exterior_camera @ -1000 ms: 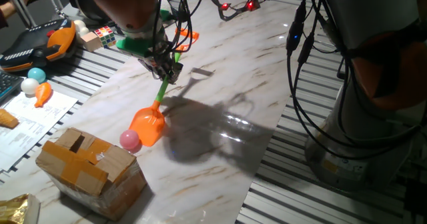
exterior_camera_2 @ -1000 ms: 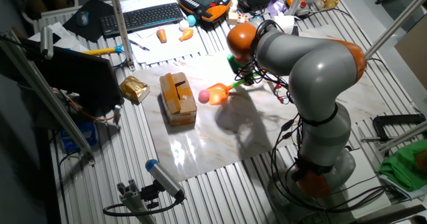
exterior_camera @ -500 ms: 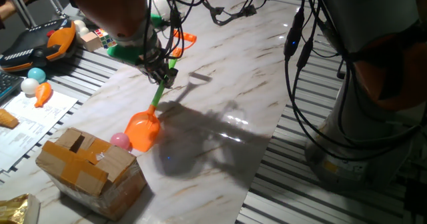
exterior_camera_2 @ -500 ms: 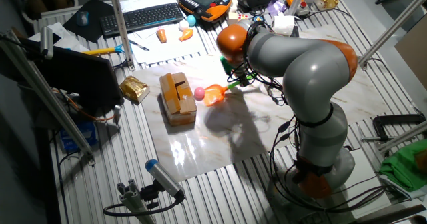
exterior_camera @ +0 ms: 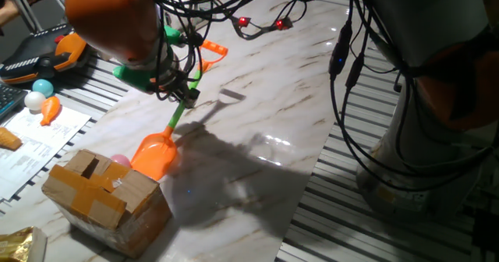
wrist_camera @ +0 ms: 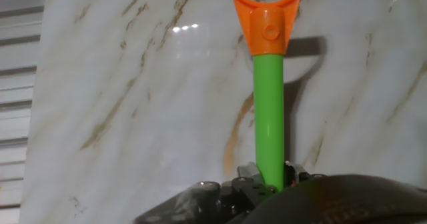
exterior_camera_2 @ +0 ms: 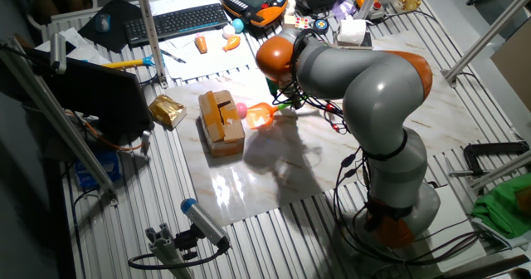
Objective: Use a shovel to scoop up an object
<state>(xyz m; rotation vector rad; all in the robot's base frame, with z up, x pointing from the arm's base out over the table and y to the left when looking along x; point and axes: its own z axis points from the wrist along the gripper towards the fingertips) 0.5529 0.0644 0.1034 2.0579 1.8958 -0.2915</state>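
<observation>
Pink ball (exterior_camera: 120,161) wedged btwn orange shovel (exterior_camera: 156,154) blade and cardboard box (exterior_camera: 101,190), touching both, gripper (exterior_camera: 181,98) clamped on green shaft, marble tabletop (exterior_camera: 265,114), cluttered workbench.

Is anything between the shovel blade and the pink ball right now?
Nothing visible. The shovel blade sits right against the pink ball, which is pinned against the cardboard box behind it.

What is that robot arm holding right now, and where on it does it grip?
The gripper holds the toy shovel, clamped on its light green shaft, between the orange scoop blade and the orange D-shaped end.
</observation>
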